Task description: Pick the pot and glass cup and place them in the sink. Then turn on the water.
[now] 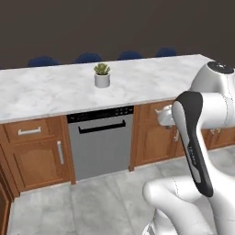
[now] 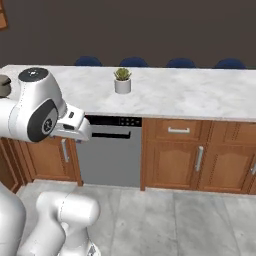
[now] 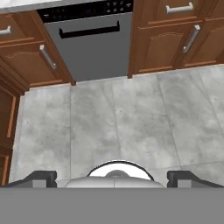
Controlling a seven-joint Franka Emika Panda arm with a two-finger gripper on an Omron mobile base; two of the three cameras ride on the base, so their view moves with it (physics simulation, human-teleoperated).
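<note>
My gripper (image 3: 113, 178) hangs open over the grey tiled floor (image 3: 131, 122) in front of the dishwasher (image 3: 89, 48), with its two dark fingertips (image 3: 41, 177) far apart and nothing between them. In the right base view, a rounded taupe-grey shape at the far left edge of the counter looks like the pot (image 2: 4, 86); my arm and the frame edge hide most of it. The glass cup, the sink and the water are out of view.
A long white marble counter (image 1: 46, 92) runs across the scene, with a small potted plant (image 1: 102, 75) on it. Below it are the steel dishwasher (image 1: 101, 142) and wooden cabinets (image 2: 177, 160). Blue chair backs (image 2: 132, 61) line the counter's far side.
</note>
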